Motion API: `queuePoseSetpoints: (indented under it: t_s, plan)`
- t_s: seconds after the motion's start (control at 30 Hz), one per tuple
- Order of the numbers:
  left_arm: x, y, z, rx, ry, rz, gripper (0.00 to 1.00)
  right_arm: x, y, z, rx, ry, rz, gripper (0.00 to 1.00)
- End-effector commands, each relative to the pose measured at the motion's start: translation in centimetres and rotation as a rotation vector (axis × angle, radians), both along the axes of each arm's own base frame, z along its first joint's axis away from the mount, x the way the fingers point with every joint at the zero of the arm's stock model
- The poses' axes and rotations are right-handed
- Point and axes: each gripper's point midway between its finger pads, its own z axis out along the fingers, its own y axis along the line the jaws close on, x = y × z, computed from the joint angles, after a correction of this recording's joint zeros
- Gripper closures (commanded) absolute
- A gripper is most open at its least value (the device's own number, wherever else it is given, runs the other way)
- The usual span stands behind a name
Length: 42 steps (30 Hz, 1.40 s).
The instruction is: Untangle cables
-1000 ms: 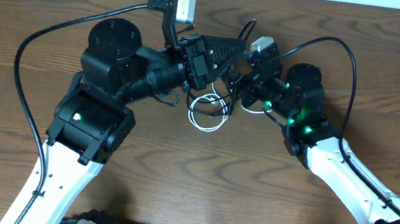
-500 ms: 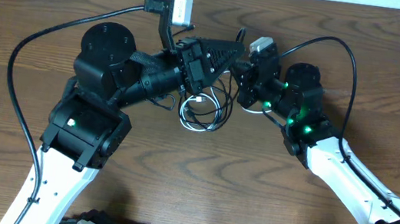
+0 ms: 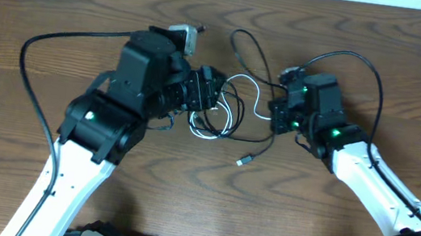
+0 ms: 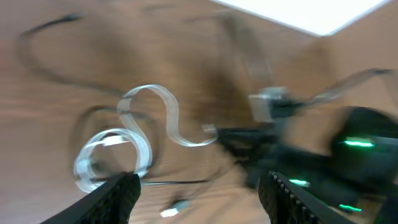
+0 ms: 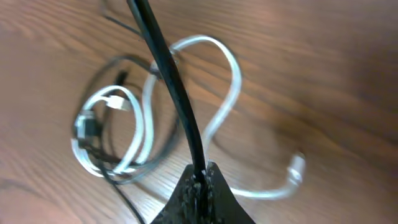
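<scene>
Right pincer (image 5: 202, 179) is clamped tight on a black cable (image 5: 166, 71). In its wrist view the cord comes straight out of the pinched tips and runs away across the table (image 3: 410, 87).

Left pincer (image 4: 198, 185) is spread wide, 2 fingers (image 4: 121, 196) well apart with nothing between them. That view is badly blurred, mind.

Now the white cable (image 5: 237, 78). It lies flat on the wood in the gap between the 2 arms. One end is wound into a small coil (image 3: 207, 131), and from above that coil sits just beside the left pincer, on the near side. In the left wrist view it shows ahead of the left-hand finger, apart from it and not inside the gap.

From the coil the white cord swings out in an S-bend toward the right arm. Its plug (image 5: 296, 167) lies loose on the table close beside the right pincer's tips, not touching them.

Thin black cord is mixed in with the white coil; how many strands, I cannot tell. Another black loop (image 3: 240, 44) arcs toward the far edge of the table. 1 more small plug end (image 3: 245, 162) lies on the near side, between the arms and clear of both pincers.
</scene>
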Motion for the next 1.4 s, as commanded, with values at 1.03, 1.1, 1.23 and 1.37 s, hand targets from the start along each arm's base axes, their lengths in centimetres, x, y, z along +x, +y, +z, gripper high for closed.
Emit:
queuePoseSetpoints:
  t_s: [1.03,1.1,1.23,1.37]
  plan:
    - [0.4,4.3,-9.6,0.346,0.273,0.127,0.33,1.4,-15.0,23.9,0.538,-0.252,0.008,0.99]
    - [0.3,4.3,-9.7,0.349,0.279,0.126,0.32,1.8,-15.2,24.7,0.567,-0.257,-0.014,0.99]
    - [0.1,4.4,-9.8,0.354,0.288,0.125,0.33,2.5,-15.5,26.0,0.604,-0.277,-0.04,0.99]
    - [0.0,4.4,-9.9,0.355,0.289,0.125,0.32,3.5,-16.4,26.3,0.604,-0.282,-0.123,0.99]
